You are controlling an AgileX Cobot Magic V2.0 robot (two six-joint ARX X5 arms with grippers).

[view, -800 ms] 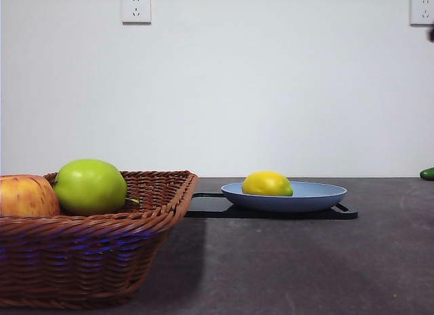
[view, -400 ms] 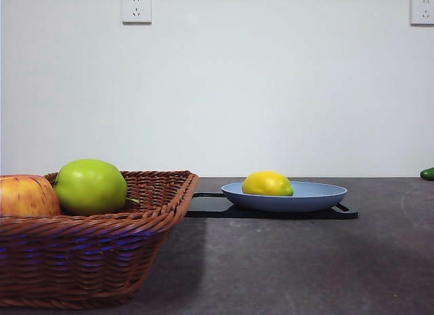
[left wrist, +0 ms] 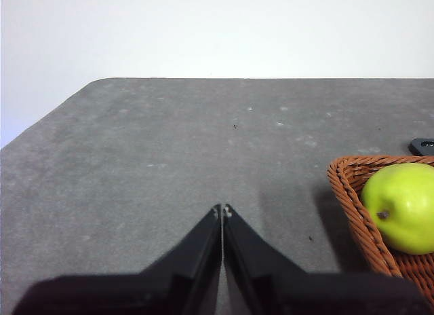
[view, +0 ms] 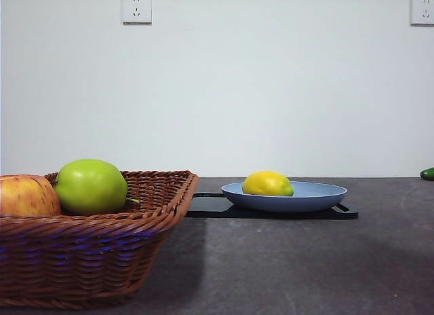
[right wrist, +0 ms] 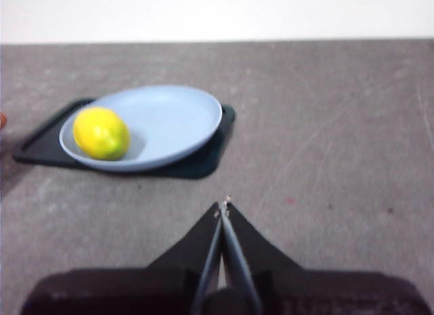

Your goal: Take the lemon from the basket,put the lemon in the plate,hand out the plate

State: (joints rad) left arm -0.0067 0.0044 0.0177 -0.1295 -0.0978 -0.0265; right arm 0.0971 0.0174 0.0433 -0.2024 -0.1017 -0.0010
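Lemon (view: 267,183) unchanged from the earlier frames, lying in the light blue plate (view: 319,196); the dark tip seen at the front view's upper right edge a second ago is gone. Right gripper (right wrist: 223,208): jaws closed together, empty, above bare worktop (right wrist: 339,125) short of the plate on its black tray (right wrist: 203,162). Left gripper (left wrist: 222,210): jaws likewise closed, empty, over worktop beside the basket (left wrist: 356,213), which holds a green apple (left wrist: 403,206) and a red-yellow apple (view: 26,195).

Bare table (view: 305,261) before plate (view: 319,196); basket (view: 102,254) beside.
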